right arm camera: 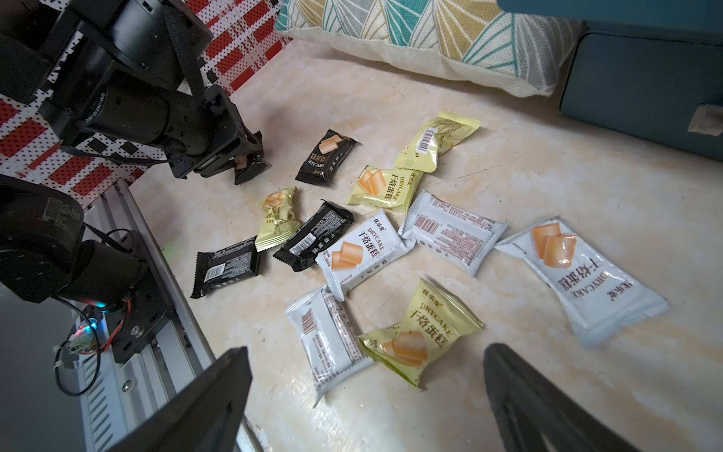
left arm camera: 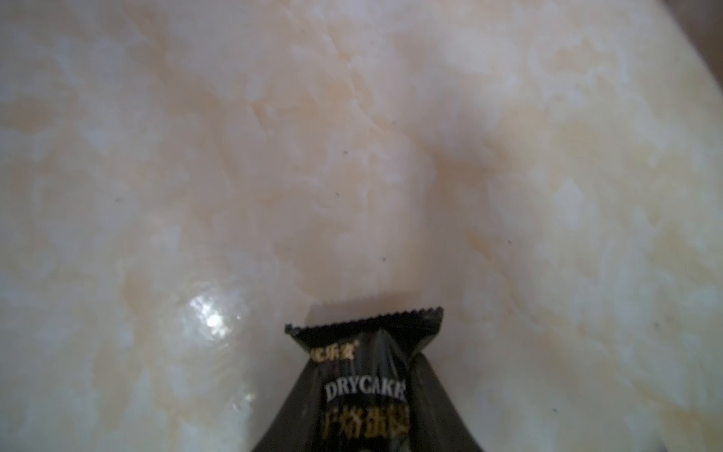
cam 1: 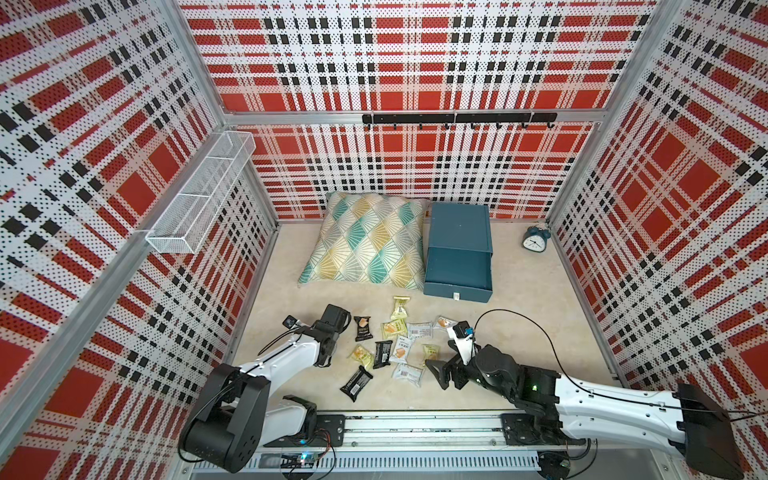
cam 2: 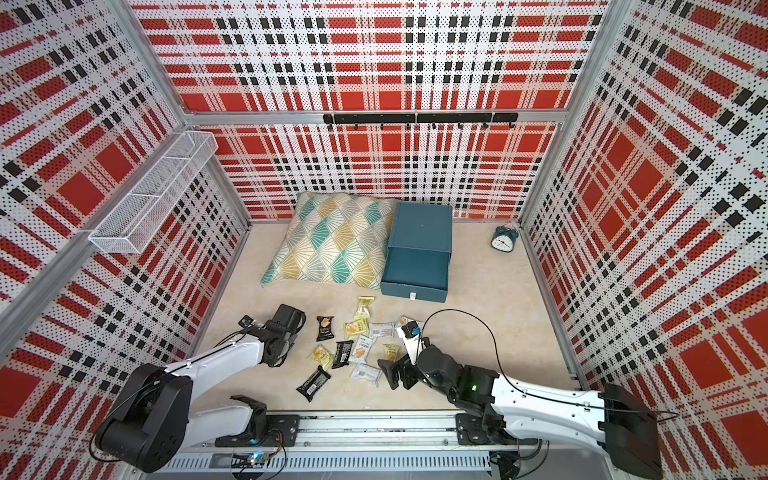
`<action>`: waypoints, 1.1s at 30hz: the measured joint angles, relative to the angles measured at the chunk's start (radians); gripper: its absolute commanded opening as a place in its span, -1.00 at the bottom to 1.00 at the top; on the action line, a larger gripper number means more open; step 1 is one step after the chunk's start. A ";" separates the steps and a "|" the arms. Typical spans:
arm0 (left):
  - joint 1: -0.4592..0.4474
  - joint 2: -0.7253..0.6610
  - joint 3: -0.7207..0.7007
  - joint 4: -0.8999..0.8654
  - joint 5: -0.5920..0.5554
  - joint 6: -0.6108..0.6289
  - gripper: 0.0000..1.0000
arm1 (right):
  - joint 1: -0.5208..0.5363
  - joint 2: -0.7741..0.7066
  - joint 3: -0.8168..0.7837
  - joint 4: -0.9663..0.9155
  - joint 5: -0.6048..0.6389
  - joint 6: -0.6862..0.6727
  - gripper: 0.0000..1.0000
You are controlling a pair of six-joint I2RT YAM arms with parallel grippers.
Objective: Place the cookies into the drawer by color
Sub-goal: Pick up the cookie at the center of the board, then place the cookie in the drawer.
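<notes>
- The left fingers (right arm camera: pixel 247 166) stand narrow, pinched on a black cookie packet (left arm camera: pixel 367 391). In the left wrist view its wrapper is squeezed into a wedge. Its sawtooth end juts out over the counter (left arm camera: pixel 352 156), with a shadow under it.
- This grip sits at the left fringe of the scatter, toward the counter's left edge. In both top views the left arm (cam 1: pixel 291 353) covers these fingers and the packet.
- The right fingers (right arm camera: pixel 211 403) are spread wide and hold nothing. They hover over the near right part of the scatter. A yellow packet (right arm camera: pixel 422 332) and a white packet (right arm camera: pixel 326 344) lie on the counter under the gap between them. I cannot tell whether either tip touches a wrapper.
- The rest of the cookies (cam 1: pixel 402 348) lie loose on the near middle of the counter, between the two arms. There are three black, four yellow and four white, and some overlap.
- The drawer (cam 1: pixel 457 226), a teal chest, stands at the counter's far edge, its left side against the cushion (cam 1: pixel 365 241). One compartment is pulled out toward the cookies, with its white handle (cam 1: pixel 456 296) facing front. I cannot tell which level it is.
- The farthest yellow wrapper lies near the open front's left corner. The pinched black packet is well apart from the chest.
</notes>
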 measured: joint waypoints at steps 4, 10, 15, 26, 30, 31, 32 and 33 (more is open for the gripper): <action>-0.101 -0.005 0.055 -0.003 0.010 -0.002 -0.43 | 0.001 -0.002 0.055 -0.063 0.076 0.032 1.00; -0.255 -0.022 0.184 -0.003 -0.019 0.000 -0.43 | -0.002 -0.061 0.132 -0.152 0.178 0.085 1.00; -0.422 -0.012 0.334 0.009 -0.079 0.033 -0.42 | -0.077 -0.163 0.166 -0.221 0.174 0.108 1.00; -0.639 0.260 0.800 0.077 -0.186 0.240 -0.43 | -0.303 -0.241 0.235 -0.344 0.019 0.129 1.00; -0.661 0.349 0.944 0.101 -0.186 0.333 -0.43 | -0.307 -0.237 0.235 -0.367 -0.017 0.131 1.00; -0.664 0.366 0.971 0.108 -0.184 0.353 -0.43 | -0.307 -0.237 0.235 -0.372 -0.021 0.131 1.00; -0.665 0.383 0.995 0.116 -0.179 0.373 -0.42 | -0.307 -0.236 0.235 -0.377 -0.025 0.131 1.00; -0.665 0.399 1.014 0.132 -0.171 0.397 -0.42 | -0.307 -0.236 0.235 -0.380 -0.028 0.131 1.00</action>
